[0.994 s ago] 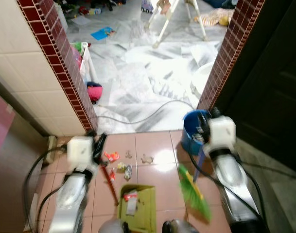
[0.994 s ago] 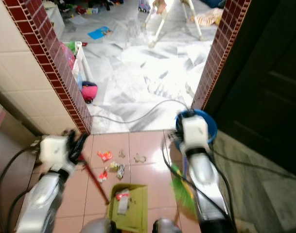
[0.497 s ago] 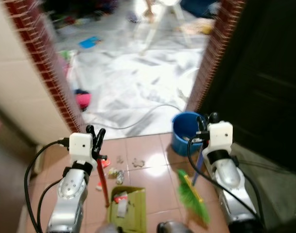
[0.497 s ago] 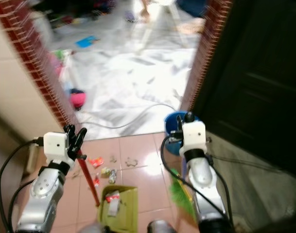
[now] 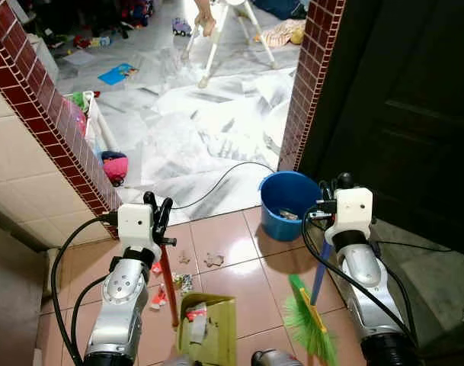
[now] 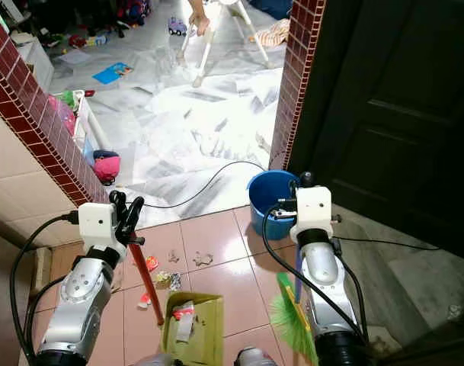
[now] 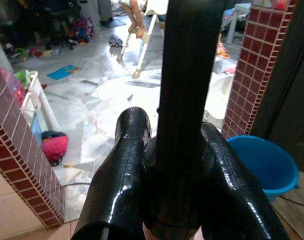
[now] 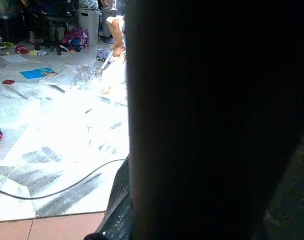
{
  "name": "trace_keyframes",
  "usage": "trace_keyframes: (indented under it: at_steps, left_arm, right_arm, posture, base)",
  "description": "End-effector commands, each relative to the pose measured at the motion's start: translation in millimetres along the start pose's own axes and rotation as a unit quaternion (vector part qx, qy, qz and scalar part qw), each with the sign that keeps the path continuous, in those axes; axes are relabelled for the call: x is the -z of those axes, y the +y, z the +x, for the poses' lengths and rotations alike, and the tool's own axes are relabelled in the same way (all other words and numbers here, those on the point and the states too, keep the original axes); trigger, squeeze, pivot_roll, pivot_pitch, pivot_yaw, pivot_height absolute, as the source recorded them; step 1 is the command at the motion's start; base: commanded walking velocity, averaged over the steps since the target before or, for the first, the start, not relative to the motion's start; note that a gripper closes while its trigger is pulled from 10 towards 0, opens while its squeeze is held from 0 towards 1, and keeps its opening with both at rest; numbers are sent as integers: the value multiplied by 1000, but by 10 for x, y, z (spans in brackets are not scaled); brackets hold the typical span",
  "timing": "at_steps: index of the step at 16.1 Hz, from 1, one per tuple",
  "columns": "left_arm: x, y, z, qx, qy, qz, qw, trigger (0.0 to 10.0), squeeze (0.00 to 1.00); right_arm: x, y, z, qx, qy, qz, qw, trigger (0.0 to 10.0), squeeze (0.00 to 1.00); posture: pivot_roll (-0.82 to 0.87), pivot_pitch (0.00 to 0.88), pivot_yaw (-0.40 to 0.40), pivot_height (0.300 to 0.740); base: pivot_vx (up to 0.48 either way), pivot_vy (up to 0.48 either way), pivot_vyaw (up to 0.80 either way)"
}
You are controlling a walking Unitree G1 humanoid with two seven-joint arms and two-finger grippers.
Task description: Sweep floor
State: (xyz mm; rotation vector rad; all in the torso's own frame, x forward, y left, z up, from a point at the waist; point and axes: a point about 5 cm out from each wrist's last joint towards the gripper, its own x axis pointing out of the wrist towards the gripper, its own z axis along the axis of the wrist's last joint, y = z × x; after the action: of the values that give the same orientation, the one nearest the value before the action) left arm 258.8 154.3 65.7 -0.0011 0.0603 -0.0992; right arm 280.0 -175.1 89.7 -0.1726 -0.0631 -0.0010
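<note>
Litter (image 5: pixel 175 284) lies just beyond the dustpan's back, on the side away from the broom.

You have the dustpan (image 5: pixel 210 328) as your landmark: its open edge faces the broom, and the scraps on the pink tile sit on the pan's doorway side and toward its left, near the red handle (image 5: pixel 168 286), with two more bits (image 5: pixel 213 260) further toward the blue bucket (image 5: pixel 287 203). Your left gripper (image 5: pixel 158 213) is clamped on that red handle, which slants down to the pan. Your right gripper (image 5: pixel 329 187) looks closed on the blue broom pole, though the wrist view is too dark to confirm; the green broom head (image 5: pixel 309 325) rests to the pan's right. Judging by this, you must carry the bristles across and beyond the scraps, then draw back toward the pan.
</note>
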Motion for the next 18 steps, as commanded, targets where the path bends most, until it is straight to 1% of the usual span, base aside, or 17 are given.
trace_keyframes:
  at_steps: [1,4,7,10,11,14,15,17,18]
  left_arm:
    - [57,-48,-31,14,17,-9,1000,10000,0]
    - [76,-161,-52,39,22,-15,999,10000,0]
    - [96,-197,-67,45,27,-14,999,10000,0]
    - [48,-238,-44,61,15,3,998,10000,0]
    - [34,-239,-27,61,13,4,998,10000,0]
    - [-104,-228,46,54,-11,6,998,10000,0]
    - [-108,-217,37,47,-12,6,999,10000,0]
    - [-81,-212,-25,38,-10,-3,999,10000,0]
    - [-38,-241,-51,42,-2,-10,999,10000,0]
  right_arm:
    - [5,12,29,-2,4,8,1000,10000,0]
    - [-11,27,73,-5,2,9,1000,10000,0]
    - [-6,36,74,-6,3,8,1000,10000,0]
    - [-7,50,94,-12,1,7,1000,10000,0]
    - [-17,55,107,-13,-1,8,1000,10000,0]
    - [-52,67,141,-18,-6,6,1000,10000,0]
    - [-53,74,133,-21,-7,5,1000,10000,0]
    - [-33,81,109,-27,-4,2,1000,10000,0]
    - [-25,90,107,-30,-3,1,1000,10000,0]
  posture:
    - [-81,0,75,740]
    - [-84,0,75,740]
    - [-85,0,74,740]
    - [-84,0,71,740]
    - [-82,0,70,740]
    - [-66,0,58,740]
    - [-59,0,58,740]
    - [-62,0,54,740]
    - [-62,0,54,740]
  base:
    - [0,446,-800]
    - [0,480,-800]
    - [0,470,-800]
    - [0,0,-683]
    - [0,0,0]
    - [0,0,0]
    - [0,0,0]
    - [0,0,0]
    - [0,0,0]
